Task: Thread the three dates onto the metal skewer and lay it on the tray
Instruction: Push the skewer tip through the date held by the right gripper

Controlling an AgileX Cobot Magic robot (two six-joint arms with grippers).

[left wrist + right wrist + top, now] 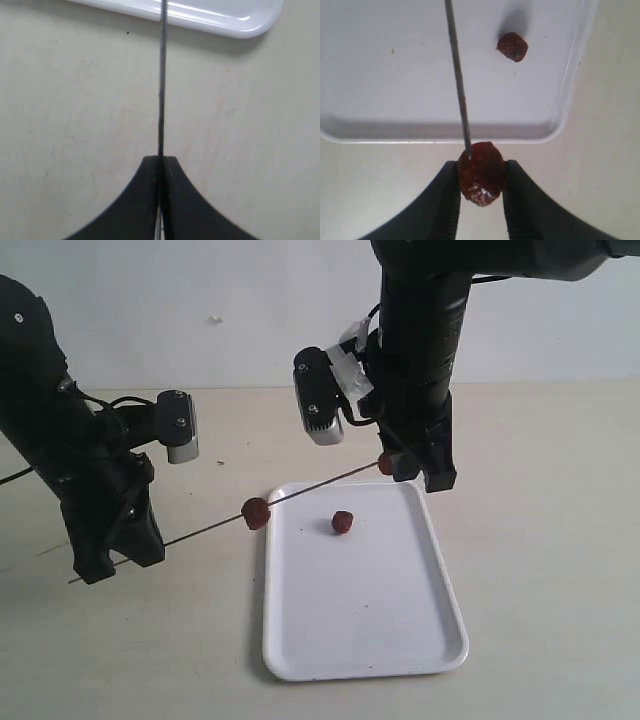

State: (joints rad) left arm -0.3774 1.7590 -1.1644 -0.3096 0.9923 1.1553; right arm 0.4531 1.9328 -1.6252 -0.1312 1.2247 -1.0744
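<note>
My left gripper [118, 558] [161, 161] is shut on the thin metal skewer [200, 531] [161, 85], which slants up to the right over the white tray [400, 640]. One dark red date [256, 513] is threaded partway along it, just off the tray's left rim. My right gripper [412, 472] [481, 172] is shut on a second date [385, 464] [481, 172], and the skewer [458, 80] tip meets that date's near face. A third date [342, 522] [512, 46] lies loose on the tray [380, 90].
The pale tabletop [540, 540] surrounds the tray. Both wrist cameras [180, 427] [320, 400] hang above the table near the skewer. The tray's corner [245, 22] shows ahead of the left gripper.
</note>
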